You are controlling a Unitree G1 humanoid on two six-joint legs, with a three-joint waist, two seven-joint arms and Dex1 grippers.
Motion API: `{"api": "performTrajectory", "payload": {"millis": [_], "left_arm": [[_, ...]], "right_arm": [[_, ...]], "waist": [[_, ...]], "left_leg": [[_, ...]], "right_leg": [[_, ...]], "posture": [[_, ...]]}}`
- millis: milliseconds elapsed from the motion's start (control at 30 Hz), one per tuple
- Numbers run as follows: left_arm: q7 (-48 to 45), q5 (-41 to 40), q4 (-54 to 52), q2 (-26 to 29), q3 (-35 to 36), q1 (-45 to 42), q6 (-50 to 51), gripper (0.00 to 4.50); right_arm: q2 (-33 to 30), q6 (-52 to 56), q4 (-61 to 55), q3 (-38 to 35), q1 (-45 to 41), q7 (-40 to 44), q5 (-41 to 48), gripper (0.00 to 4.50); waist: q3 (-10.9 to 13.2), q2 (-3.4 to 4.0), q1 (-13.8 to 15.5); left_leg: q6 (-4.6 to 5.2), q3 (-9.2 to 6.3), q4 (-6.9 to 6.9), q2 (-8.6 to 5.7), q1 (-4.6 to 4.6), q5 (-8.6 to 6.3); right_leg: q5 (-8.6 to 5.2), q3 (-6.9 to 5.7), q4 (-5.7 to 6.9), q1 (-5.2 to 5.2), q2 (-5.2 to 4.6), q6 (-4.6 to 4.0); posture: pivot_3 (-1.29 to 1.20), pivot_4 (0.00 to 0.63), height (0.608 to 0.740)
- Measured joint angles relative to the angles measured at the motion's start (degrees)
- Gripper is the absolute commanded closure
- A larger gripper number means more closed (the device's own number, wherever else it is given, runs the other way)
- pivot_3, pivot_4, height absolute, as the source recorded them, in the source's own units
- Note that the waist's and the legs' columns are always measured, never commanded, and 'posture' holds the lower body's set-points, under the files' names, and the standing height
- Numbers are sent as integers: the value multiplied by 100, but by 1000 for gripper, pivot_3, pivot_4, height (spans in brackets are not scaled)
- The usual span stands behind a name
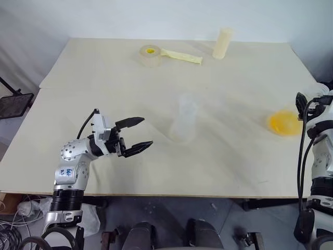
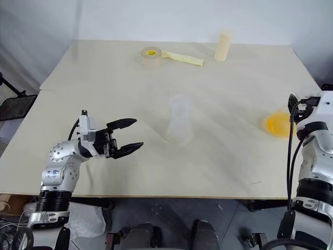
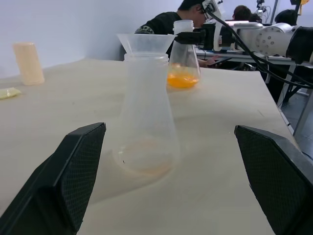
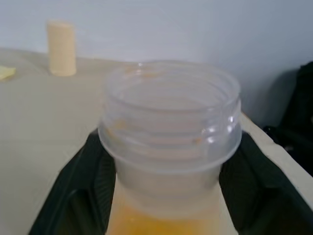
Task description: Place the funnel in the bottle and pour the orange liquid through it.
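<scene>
The bottle point(image 1: 184, 124), a clear conical flask, stands upright at the table's middle. The clear funnel point(image 3: 145, 43) sits in its neck. My left gripper point(image 1: 147, 131) is open just left of the bottle, pointing at it without touching; its black fingers point(image 3: 73, 181) flank the bottle in the left wrist view. The orange liquid point(image 1: 284, 123) lies shallow in a second clear flask with a threaded neck point(image 4: 168, 122) near the table's right edge. My right gripper point(image 3: 195, 35) is closing on that neck.
A tape roll point(image 1: 150, 54) with a yellow strip trailing from it and a cream cylinder point(image 1: 222, 43) stand at the far side of the table point(image 1: 104, 88). People point(image 3: 166, 22) sit beyond the table's right side.
</scene>
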Motion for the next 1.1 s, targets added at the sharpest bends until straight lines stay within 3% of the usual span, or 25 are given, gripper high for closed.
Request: {"api": "performTrajectory", "payload": {"millis": [200, 500, 800, 1100], "left_arm": [[-77, -6, 65, 9, -10, -36, -22, 0], [-446, 41, 1033, 26, -4, -800, -456, 0], [-1003, 28, 1836, 103, 58, -1206, -737, 0], [-1074, -3, 1883, -50, 94, -1269, -816, 0]], "right_arm": [[284, 428, -1231, 109, 473, -169, 65, 2040], [374, 1085, -3204, 1096, 561, -483, -459, 2040], [75, 904, -3853, 2915, 172, -407, -2358, 2040], [260, 622, -3770, 3642, -194, -432, -3581, 2040]], "waist": [[1, 4, -25], [2, 6, -22], [2, 6, -39], [2, 5, -111]], "left_leg": [[0, -4, -5, 0, 2, 0], [0, -2, -6, -4, 0, 0], [0, 5, -11, -8, -4, 0], [0, -1, -15, -8, -6, 0]], "right_leg": [[0, 2, -1, -5, 1, 0], [0, 1, -3, -8, 2, 0], [0, -3, -4, -11, 2, 0], [0, -9, -2, -11, 1, 0]], "posture": [[0, 150, 740], [0, 150, 740], [0, 150, 740], [0, 150, 740]]}}
